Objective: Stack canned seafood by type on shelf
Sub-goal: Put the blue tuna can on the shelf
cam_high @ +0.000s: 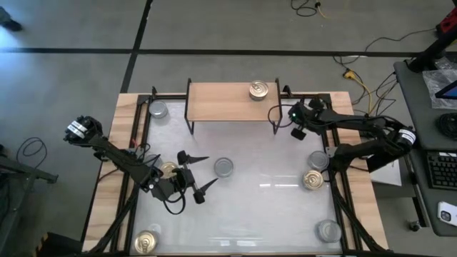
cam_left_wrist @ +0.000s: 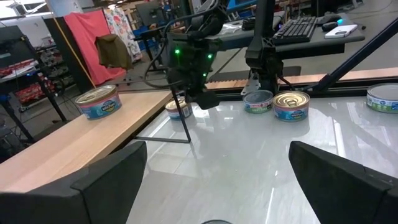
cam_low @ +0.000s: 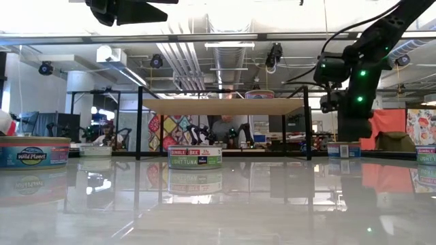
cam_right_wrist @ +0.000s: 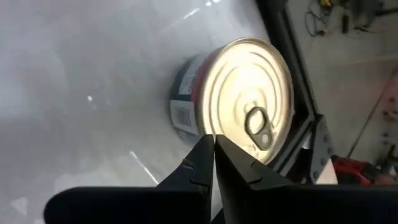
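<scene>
The shelf [cam_high: 232, 101], a light wood plank on thin black legs, stands at the table's far middle and carries one gold-topped can [cam_high: 258, 90]. Several more cans rest flat on the glossy table. My right gripper [cam_right_wrist: 213, 142] is shut at the right side, slanting down over a gold-topped can [cam_right_wrist: 245, 102] that sits by the shelf's right leg. My left gripper [cam_high: 208, 172] hangs open above the table's left half, between a gold-topped can [cam_high: 168, 170] and a silver-topped can [cam_high: 223, 167], holding nothing. My right gripper's shut fingertips stand at the near rim [cam_right_wrist: 208, 127] of the gold-topped can, coming slantwise from above. Nothing sits between the fingers. Whether the tips touch the rim, I cannot tell. The can rests flat on the table.
Other cans lie at the far left [cam_high: 158, 109], near left [cam_high: 146, 241] and near right [cam_high: 328, 230]. A black metal frame rail [cam_high: 338, 200] runs along the table's right side, close to the right gripper's can. Open table lies in the middle.
</scene>
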{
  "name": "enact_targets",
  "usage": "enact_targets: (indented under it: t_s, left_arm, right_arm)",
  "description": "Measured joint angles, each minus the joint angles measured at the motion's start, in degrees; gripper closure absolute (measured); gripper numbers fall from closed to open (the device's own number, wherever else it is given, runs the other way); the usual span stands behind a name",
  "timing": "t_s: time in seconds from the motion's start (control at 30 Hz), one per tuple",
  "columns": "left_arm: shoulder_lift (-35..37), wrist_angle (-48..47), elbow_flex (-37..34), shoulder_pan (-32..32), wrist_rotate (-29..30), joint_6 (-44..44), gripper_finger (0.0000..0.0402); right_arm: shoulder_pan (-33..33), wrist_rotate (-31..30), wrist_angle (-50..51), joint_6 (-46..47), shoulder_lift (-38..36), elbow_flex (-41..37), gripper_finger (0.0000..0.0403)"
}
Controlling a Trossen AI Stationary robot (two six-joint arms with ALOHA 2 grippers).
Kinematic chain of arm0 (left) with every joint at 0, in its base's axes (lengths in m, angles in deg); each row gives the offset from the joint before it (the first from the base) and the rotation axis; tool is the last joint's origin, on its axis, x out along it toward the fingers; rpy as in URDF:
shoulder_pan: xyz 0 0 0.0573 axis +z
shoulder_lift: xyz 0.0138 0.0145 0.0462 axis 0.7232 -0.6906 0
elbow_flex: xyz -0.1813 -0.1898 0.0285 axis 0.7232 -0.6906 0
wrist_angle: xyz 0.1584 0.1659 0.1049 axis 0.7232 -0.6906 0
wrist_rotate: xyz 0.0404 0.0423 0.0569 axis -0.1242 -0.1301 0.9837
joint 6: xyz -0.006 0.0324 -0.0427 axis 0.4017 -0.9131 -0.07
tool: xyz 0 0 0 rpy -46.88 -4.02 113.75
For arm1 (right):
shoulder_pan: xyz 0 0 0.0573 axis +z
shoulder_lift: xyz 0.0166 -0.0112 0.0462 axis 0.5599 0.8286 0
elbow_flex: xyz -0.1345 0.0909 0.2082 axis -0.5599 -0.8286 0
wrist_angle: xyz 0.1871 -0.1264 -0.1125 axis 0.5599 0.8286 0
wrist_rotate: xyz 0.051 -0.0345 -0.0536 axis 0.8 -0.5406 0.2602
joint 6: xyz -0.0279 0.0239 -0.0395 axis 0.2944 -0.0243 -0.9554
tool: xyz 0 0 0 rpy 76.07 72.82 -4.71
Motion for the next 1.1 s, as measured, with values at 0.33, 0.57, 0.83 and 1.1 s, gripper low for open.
enact_targets:
  t_s: [0.33,0.57,0.83,1.1]
  left_arm:
    - [0.00,0.02,0.00,0.00,0.02,0.00,0.0025]
    - [0.00,0.02,0.00,0.00,0.02,0.00,0.0025]
    - [0.00,0.02,0.00,0.00,0.02,0.02,0.0025]
    - [0.00,0.04,0.00,0.00,0.02,0.02,0.0025]
  right_arm:
    - [0.13,9.72,10.24,1.12,-0.04,4.89,0.0392]
    - [0.16,22.84,14.44,1.48,-0.10,8.41,0.0391]
    - [-0.22,4.22,14.38,4.28,0.15,8.71,0.0390]
    - [-0.92,8.57,14.25,3.30,1.41,8.47,0.0390]
